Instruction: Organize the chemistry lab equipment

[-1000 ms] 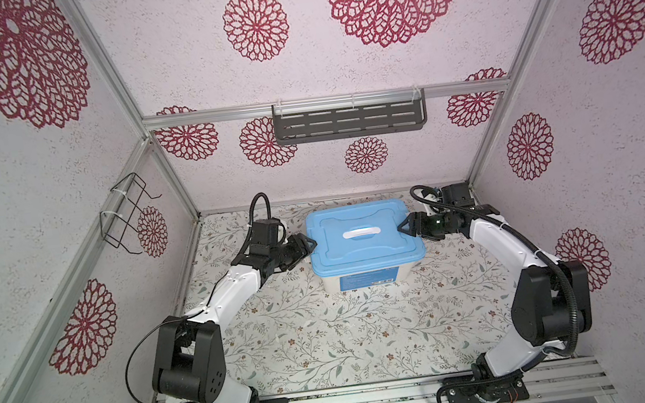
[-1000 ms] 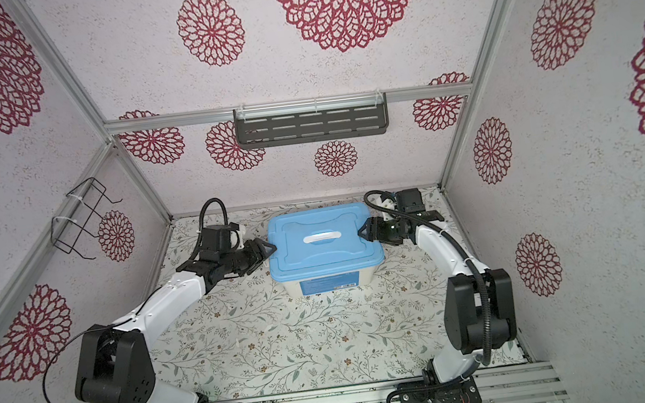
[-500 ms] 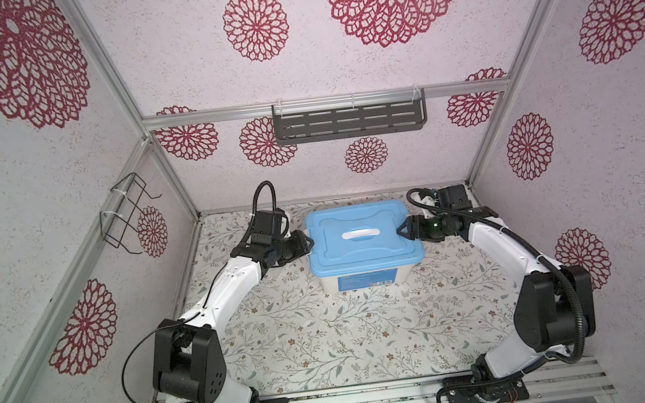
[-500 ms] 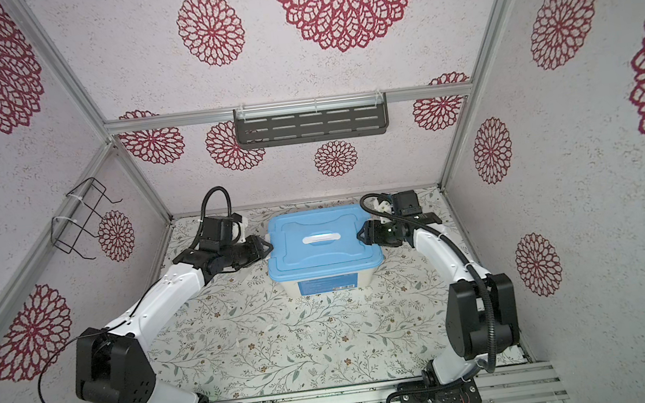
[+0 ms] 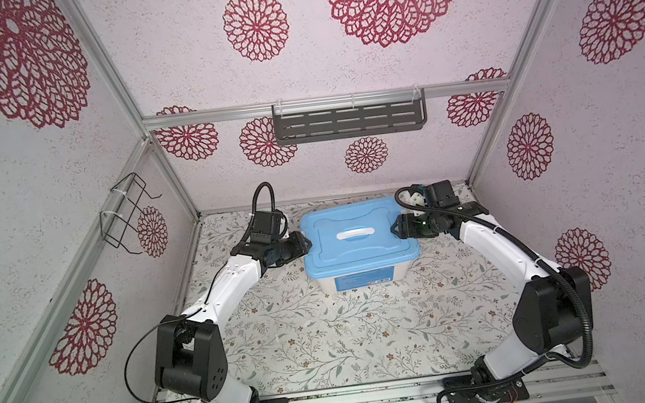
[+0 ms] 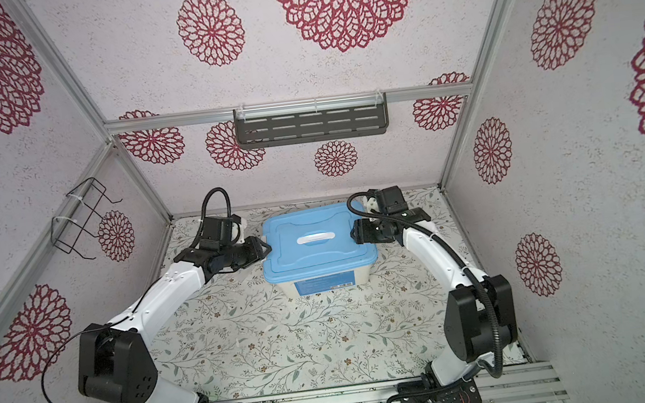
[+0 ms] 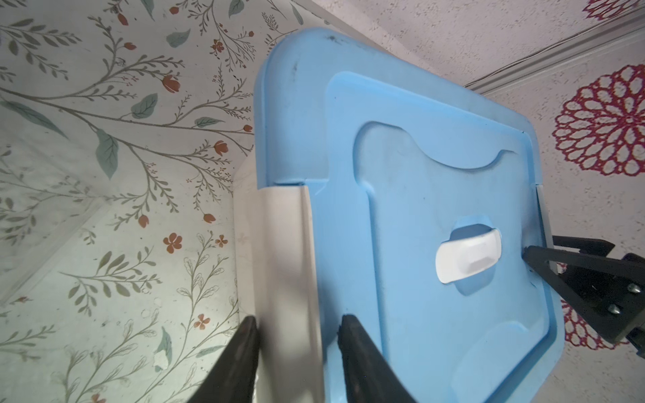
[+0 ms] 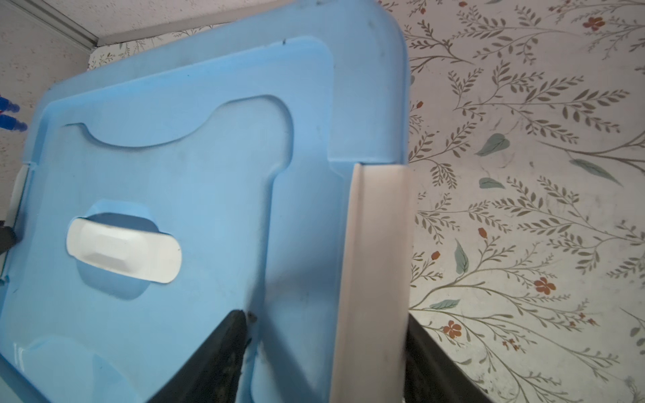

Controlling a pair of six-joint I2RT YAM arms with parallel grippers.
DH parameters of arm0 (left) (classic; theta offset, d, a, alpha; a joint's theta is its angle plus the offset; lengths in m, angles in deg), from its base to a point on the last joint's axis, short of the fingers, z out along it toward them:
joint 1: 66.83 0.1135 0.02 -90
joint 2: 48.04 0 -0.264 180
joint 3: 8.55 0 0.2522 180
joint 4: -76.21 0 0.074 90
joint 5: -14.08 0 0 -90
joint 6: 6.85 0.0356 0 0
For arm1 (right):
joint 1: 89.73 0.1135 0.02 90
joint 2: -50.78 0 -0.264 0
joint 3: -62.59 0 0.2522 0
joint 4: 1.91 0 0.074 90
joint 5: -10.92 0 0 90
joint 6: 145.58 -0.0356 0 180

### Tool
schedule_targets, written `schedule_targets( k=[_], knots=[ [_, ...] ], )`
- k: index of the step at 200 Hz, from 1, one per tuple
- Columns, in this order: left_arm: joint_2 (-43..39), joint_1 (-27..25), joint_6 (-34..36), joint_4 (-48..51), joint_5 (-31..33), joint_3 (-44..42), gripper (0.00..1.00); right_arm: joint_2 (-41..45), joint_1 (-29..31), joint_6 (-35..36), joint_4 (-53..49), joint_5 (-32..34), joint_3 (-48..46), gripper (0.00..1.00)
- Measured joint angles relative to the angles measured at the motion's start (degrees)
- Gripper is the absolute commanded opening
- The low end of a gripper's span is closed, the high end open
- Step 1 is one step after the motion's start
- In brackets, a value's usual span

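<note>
Looking from a top view, you are seeing the large white plastic tub (image 5: 405, 268) sitting toward 12 o'clock on the flower-printed table cover (image 5: 327, 334), with the flat blue plastic lid (image 5: 355, 215) lying closed on it. You are holding one arm at each short side, I think because two clips are fastening the lid and both need working together.

The left gripper (image 7: 296, 316) is standing at the lid's 9 o'clock side. Its jaws are partly open around the left white plastic latch (image 7: 282, 244). The outer finger is almost touching the flap, the inner one is lying over the lid, and they are clamping nothing. The right gripper (image 8: 323, 314) is waiting at 3 o'clock with wider jaws, straddling the right white latch (image 8: 377, 244) without gripping it.

No chemistry lab equipment is showing on the table. It is probably lying inside the tub.
</note>
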Motion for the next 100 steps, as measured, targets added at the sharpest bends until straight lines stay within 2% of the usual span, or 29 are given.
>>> schedule_targets(
  k=[77, 100],
  knots=[
    [-1.6, 0.0, 1.1, 0.0, -2.7, 0.6, 0.59, 4.3, 3.1, -0.6, 1.2, 8.2, -5.2, 0.77],
    [-4.5, 0.1, 1.4, 0.1, -3.9, 0.6, 0.64, 4.6, 3.5, -0.6, 1.2, 8.6, -5.2, 0.85]
  ],
)
